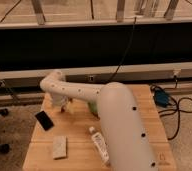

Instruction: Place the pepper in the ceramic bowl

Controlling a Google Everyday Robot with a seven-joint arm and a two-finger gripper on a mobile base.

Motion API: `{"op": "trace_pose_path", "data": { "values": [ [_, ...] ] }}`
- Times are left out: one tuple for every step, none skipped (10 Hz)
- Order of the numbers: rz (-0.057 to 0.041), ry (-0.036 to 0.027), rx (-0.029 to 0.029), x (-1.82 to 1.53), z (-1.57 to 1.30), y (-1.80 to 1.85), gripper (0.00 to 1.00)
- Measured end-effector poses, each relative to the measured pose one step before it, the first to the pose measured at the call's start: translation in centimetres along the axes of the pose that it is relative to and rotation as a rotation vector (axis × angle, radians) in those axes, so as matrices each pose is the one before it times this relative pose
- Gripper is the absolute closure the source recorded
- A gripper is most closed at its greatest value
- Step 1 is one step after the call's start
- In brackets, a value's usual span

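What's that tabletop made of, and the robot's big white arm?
The tabletop looks like pale wood: matte, with faint plank lines. The arm seems to be smooth white plastic or painted metal, softly glossy and dotted with dark spots. Its gripper hangs above the table beside a flat black object.

Ceramic bowl (92,108): dark green, only a small sliver showing, rest hidden behind my white arm (120,122). Sits on wooden table (79,146), about mid-width, toward back half. Visible bit lies just below my forearm link, at left edge of my big upper link. Bowl's inside hidden; contents cannot tell. Pepper: cannot pick out, hidden or too small to tell. My gripper (60,105): hangs under bent wrist over table's left-rear part, left of bowl sliver, near it, not touching.
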Motion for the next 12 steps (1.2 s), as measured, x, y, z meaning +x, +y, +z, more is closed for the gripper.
{"op": "trace_pose_path", "data": {
  "values": [
    [0.01869, 0.01455, -0.00093, 1.188, -0.133, -0.019, 0.20],
    [0.01176, 0.00620, 0.00206, 0.676, -0.024, -0.046, 0.20],
    [0.01720, 0.00831, 0.00101, 0.937, 0.038, 0.256, 0.20],
    [0.02333, 0.00409, 0.00274, 1.010, 0.275, 0.414, 0.20],
    [0.01663, 0.00261, 0.00104, 0.723, 0.540, 0.155, 0.20],
    [0.01130, -0.00329, -0.00045, 0.366, 0.528, -0.059, 0.20],
    [0.01147, 0.00023, -0.00431, 0.670, 0.794, -0.031, 0.20],
    [0.00978, -0.00438, -0.00891, 0.556, 0.794, -0.186, 0.20],
    [0.00262, -0.00614, -0.00986, 0.142, 0.469, -0.158, 0.20],
    [-0.00016, -0.00562, -0.01155, 0.138, 0.448, -0.238, 0.20],
    [-0.00145, -0.00444, -0.01290, 0.053, 0.301, -0.207, 0.25],
    [-0.00403, -0.00465, -0.01191, -0.067, 0.290, -0.255, 0.34]
  ]
}}
